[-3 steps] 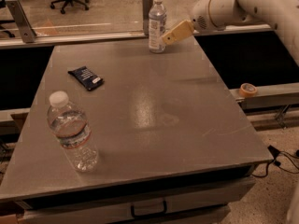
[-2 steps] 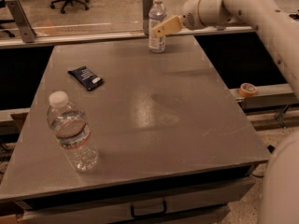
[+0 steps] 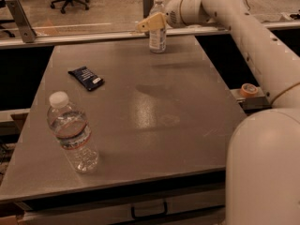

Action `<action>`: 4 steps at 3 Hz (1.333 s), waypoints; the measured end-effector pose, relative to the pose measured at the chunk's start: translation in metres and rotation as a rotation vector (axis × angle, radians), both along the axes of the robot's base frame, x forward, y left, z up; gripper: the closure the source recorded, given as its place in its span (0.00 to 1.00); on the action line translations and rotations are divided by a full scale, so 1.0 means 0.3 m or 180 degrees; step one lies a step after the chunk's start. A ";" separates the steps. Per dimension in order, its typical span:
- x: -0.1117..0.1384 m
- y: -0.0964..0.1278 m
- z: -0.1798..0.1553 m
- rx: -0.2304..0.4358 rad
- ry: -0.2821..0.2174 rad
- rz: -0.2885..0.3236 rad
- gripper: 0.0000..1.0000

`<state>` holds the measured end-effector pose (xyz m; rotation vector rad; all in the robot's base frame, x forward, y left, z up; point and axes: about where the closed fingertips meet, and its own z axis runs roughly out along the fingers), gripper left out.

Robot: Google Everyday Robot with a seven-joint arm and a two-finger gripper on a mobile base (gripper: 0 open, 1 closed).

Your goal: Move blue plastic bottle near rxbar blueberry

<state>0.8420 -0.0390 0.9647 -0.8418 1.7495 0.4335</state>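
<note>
The blue plastic bottle (image 3: 157, 39) stands upright at the far edge of the grey table (image 3: 187, 107), slim, with a white cap and a bluish-white label. My gripper (image 3: 147, 24) reaches in from the right at the bottle's upper part and crosses in front of it, its cream tip sticking out past the bottle's left side. The rxbar blueberry (image 3: 86, 78), a flat dark navy wrapper with a white patch, lies on the left part of the table, well apart from the bottle.
A wider clear bottle with a red-striped label (image 3: 72, 136) stands near the front left. My white arm (image 3: 262, 55) runs along the table's right side. A tape roll (image 3: 248, 89) sits on a ledge to the right. A metal rail (image 3: 70, 34) runs behind the table.
The arm has swung left, and the gripper has moved from the bottle's right side across its front. The bottle, the snack bar and the wider bottle have stayed in place.
</note>
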 end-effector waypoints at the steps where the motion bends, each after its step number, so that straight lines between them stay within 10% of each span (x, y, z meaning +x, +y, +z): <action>1: 0.050 0.001 -0.043 0.0052 0.0037 -0.0101 0.16; 4: 0.006 -0.115 -0.008 0.0224 -0.0097 -0.0245 0.86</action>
